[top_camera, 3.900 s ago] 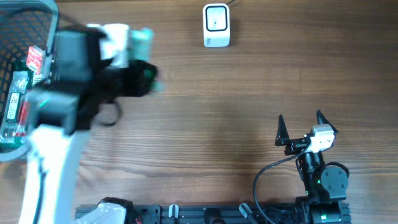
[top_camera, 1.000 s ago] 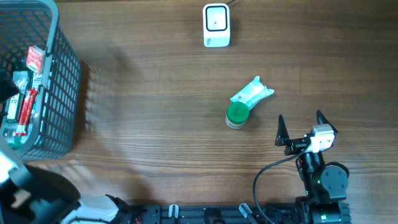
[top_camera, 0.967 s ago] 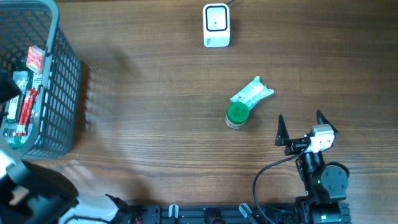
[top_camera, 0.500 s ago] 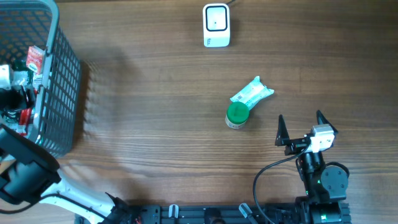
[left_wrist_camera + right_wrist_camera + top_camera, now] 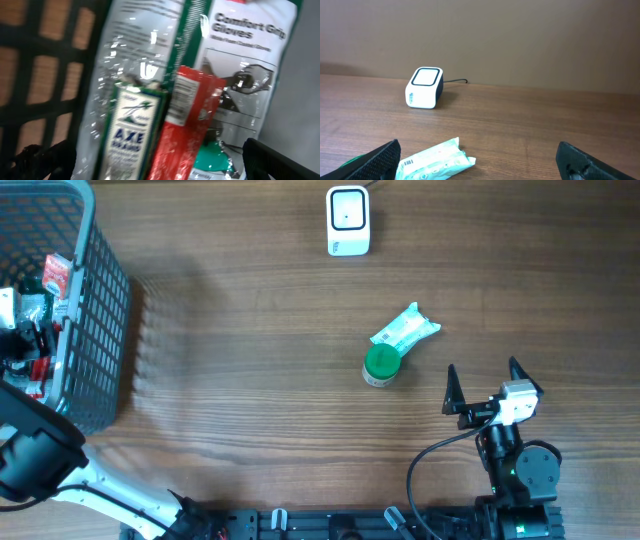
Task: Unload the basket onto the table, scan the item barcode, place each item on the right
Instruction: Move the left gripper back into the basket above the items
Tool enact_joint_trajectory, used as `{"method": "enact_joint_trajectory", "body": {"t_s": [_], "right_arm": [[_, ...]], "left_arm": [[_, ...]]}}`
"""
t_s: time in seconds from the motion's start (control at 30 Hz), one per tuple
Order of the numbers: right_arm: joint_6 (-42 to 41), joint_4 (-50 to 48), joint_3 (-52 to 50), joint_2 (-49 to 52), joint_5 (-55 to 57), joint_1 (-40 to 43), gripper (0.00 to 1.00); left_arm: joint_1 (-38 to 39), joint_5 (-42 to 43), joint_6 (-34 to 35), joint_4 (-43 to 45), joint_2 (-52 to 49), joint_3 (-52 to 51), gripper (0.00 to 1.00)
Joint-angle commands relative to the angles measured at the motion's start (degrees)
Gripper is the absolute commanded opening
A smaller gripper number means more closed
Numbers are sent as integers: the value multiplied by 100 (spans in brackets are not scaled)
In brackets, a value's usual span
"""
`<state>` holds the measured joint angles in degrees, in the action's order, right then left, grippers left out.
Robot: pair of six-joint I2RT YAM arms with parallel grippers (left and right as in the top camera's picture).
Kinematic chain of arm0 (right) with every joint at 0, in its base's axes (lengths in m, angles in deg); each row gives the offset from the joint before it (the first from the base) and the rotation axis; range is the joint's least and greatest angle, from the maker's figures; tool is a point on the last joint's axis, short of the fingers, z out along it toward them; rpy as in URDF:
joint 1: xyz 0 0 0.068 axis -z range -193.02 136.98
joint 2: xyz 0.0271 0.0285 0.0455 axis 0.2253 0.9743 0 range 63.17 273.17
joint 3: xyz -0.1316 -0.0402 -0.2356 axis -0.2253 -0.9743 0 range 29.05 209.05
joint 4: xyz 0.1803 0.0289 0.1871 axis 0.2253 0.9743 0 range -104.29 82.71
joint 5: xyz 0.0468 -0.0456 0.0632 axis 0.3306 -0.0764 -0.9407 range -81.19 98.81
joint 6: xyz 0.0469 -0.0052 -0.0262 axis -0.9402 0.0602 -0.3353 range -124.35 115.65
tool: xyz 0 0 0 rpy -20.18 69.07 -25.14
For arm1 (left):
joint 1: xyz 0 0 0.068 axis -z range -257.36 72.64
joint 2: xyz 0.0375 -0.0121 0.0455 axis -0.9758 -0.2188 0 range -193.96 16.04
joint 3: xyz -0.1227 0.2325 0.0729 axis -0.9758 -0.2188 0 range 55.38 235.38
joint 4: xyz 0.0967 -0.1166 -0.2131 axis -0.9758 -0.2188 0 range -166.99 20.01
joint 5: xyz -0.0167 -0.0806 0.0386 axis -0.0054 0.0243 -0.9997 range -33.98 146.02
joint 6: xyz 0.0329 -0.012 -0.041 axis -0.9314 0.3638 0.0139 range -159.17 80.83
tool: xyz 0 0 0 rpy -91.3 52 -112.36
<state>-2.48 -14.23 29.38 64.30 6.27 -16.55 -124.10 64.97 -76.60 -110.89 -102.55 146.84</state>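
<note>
Wooden bench (image 5: 250,410) shows you little progress: nothing sits before the scanner (image 5: 348,220), your left gripper (image 5: 150,160) hangs released above the red packet (image 5: 187,115) inside the basket (image 5: 100,310), your right gripper (image 5: 483,370) rests released near the wipes pack (image 5: 405,330), so grasping and scanning are yet to do.

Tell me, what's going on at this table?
Two robot arms are set up to scan shop items. The left gripper is inside the basket, open, right above a red packet and a pack of gloves, gripping nothing. A green-capped tube lies on the table near the right gripper, which sits open and empty. Nothing is at the white scanner on the far side.
</note>
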Motion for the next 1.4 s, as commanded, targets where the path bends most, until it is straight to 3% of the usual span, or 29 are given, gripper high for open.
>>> {"method": "enact_joint_trajectory", "body": {"t_s": [0.0,1.37], "right_arm": [[98,-15,-4,-11,-44,17,100],[101,-15,-4,-11,-42,17,100]], "left_arm": [[-22,372,-437,-44,-170,26,100],[50,839,-431,-673,-214,39,100]]}}
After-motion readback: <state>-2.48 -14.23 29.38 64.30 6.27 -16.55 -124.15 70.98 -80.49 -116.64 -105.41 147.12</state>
